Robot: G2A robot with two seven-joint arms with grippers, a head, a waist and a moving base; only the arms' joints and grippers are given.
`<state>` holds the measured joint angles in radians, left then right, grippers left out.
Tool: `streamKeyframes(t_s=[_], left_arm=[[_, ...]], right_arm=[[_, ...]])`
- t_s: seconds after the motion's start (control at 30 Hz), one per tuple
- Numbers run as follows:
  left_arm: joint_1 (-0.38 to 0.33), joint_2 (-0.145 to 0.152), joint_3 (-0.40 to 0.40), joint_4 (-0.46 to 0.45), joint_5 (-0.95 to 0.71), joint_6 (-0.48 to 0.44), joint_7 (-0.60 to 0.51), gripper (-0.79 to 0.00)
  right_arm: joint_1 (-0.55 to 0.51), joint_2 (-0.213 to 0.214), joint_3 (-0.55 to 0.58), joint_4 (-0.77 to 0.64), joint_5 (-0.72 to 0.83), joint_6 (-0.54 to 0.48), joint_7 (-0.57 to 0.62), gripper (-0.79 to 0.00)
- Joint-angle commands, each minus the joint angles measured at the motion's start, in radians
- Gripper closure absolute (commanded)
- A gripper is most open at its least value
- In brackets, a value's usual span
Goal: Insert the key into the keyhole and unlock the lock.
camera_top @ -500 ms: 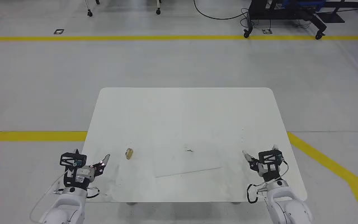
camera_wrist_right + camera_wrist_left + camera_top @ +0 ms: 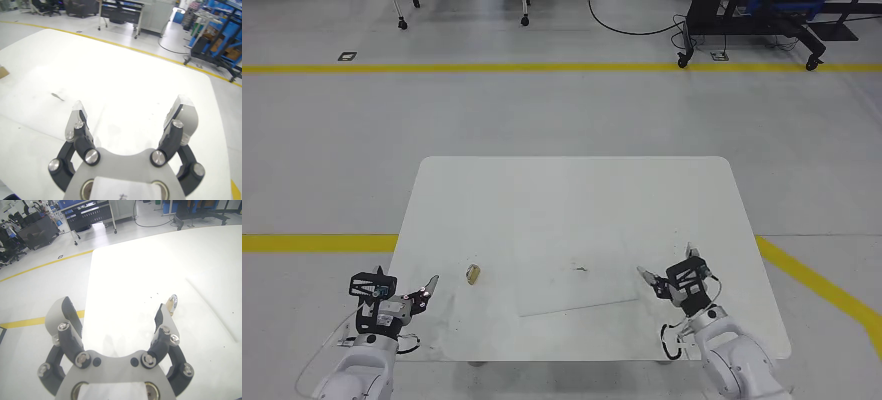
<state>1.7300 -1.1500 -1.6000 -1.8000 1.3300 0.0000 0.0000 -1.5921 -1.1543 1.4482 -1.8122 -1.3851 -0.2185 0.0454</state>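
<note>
Lock: a small brass padlock with a silver shackle lies on its side near the front-left part of the white table.
Key: a small dark key lies flat near the table's front middle, well apart from the padlock and touching nothing else.
Left gripper: the left gripper hangs at the table's front-left corner with its fingers spread wide and nothing between them. The padlock lies near it, just past one fingertip.
Right gripper: the right gripper hangs over the front-right part of the table, fingers spread and empty. The key is near it, between it and the padlock.
Surface: a thin straight crease runs across the table in front of the key.
Floor: yellow floor lines cross the pale floor around the table.
</note>
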Motion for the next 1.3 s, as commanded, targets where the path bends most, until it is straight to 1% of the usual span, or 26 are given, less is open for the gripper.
streamKeyframes(t_s=[0.0, 0.03, 0.07, 0.37, 0.43, 0.5, 0.57, 0.7, 0.8, 1.0, 1.2, 1.23, 1.27], left_arm=[[0.0, 0.0, 0.0, 0.0, 0.0, 0.0, 0.0, -0.785], [0.0, 0.0, 0.0, 0.0, 0.0, 0.0, 0.0, -0.785], [0.0, 0.0, 0.0, 0.0, 0.0, 0.0, 0.0, -0.785], [0.0, 0.0, 0.0, 0.0, 0.0, 0.0, 0.0, -0.785], [0.0, 0.0, 0.0, 0.0, 0.0, 0.0, 0.0, -0.785], [0.0, 0.0, 0.0, 0.0, 0.0, 0.0, 0.0, -0.785], [0.0, 0.0, 0.0, 0.0, 0.0, 0.0, 0.0, -0.785], [0.0, 0.0, 0.0, 0.0, 0.0, 0.0, 0.0, -0.785], [0.0, 0.0, 0.0, 0.0, 0.0, 0.0, 0.0, -0.785], [0.0, 0.0, 0.0, 0.0, 0.0, 0.0, 0.0, -0.785], [0.0, 0.0, 0.0, 0.0, 0.0, 0.0, 0.0, -0.785], [0.0, 0.0, 0.0, 0.0, 0.0, 0.0, 0.0, -0.785], [0.0, 0.0, 0.0, 0.0, 0.0, 0.0, 0.0, -0.785]], right_arm=[[0.05, -0.003, -0.054, 0.018, 0.02, -0.087, 0.0, -0.785], [0.066, -0.003, -0.069, 0.033, 0.031, -0.129, -0.001, -0.785], [0.076, -0.004, -0.072, 0.043, 0.038, -0.139, 0.0, -0.785], [0.076, -0.004, -0.072, 0.043, 0.038, -0.139, 0.0, -0.785], [0.087, -0.005, -0.095, 0.059, 0.027, -0.15, 0.032, -0.785], [0.118, -0.007, -0.125, 0.078, 0.024, -0.199, 0.05, -0.785], [0.157, -0.006, -0.149, 0.104, 0.008, -0.264, 0.096, -0.785], [0.231, -0.008, -0.201, 0.144, -0.013, -0.343, 0.181, -0.785], [0.286, -0.013, -0.236, 0.174, -0.014, -0.374, 0.243, -0.785], [0.357, -0.025, -0.31, 0.198, -0.085, -0.319, 0.345, -0.785], [0.431, -0.041, -0.376, 0.243, -0.093, -0.309, 0.4, -0.785], [0.442, -0.043, -0.385, 0.249, -0.09, -0.315, 0.408, -0.779], [0.452, -0.045, -0.392, 0.256, -0.085, -0.32, 0.415, -0.751]])
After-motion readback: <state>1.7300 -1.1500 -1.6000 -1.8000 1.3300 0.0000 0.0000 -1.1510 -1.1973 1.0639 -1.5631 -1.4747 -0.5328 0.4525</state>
